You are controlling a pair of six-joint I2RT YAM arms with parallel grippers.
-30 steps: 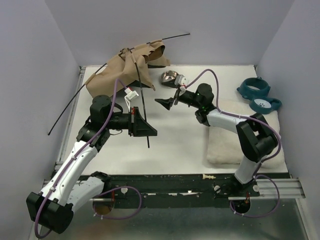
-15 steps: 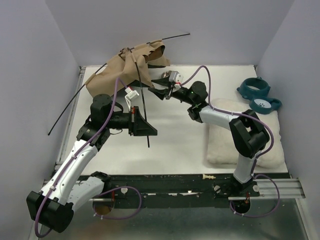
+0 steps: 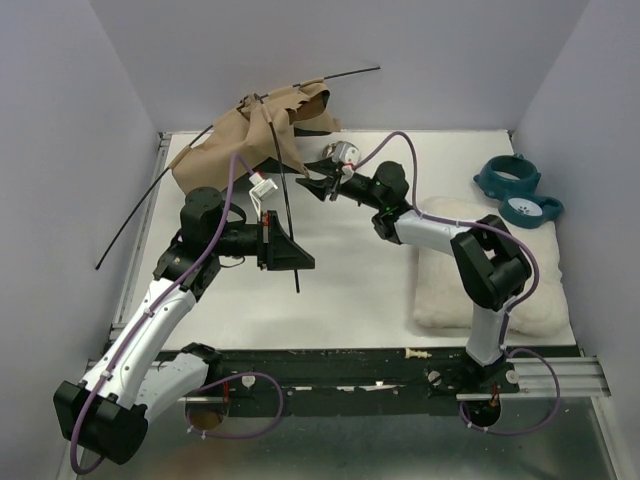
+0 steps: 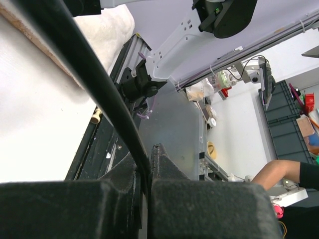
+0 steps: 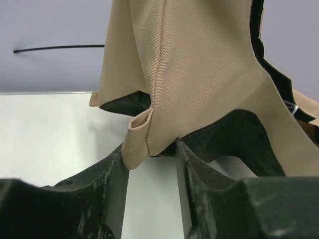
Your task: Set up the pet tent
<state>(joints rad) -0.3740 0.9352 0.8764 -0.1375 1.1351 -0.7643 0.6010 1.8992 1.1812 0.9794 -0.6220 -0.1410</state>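
The left gripper (image 4: 145, 172) pinches one thin black pole (image 4: 99, 92) tight, while the right gripper (image 5: 151, 149) is closing on a tan hem corner of the pet tent (image 5: 199, 64)

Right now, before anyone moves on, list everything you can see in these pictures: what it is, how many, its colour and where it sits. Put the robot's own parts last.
pet tent: 1, tan fabric with black trim, slumped at the far left of the table
poles: 2, thin and black, crossing through the tent; one juts past the left edge
cushion: 1, white and fluffy, near right of the table
bowl stand: 1, teal, far right corner
table: 1, white top
arms: 2, white and black, bolted at the near edge
left tool: 1, black, shut on a pole, left of centre
right tool: 1, black, closing on a fold of the tent's fabric
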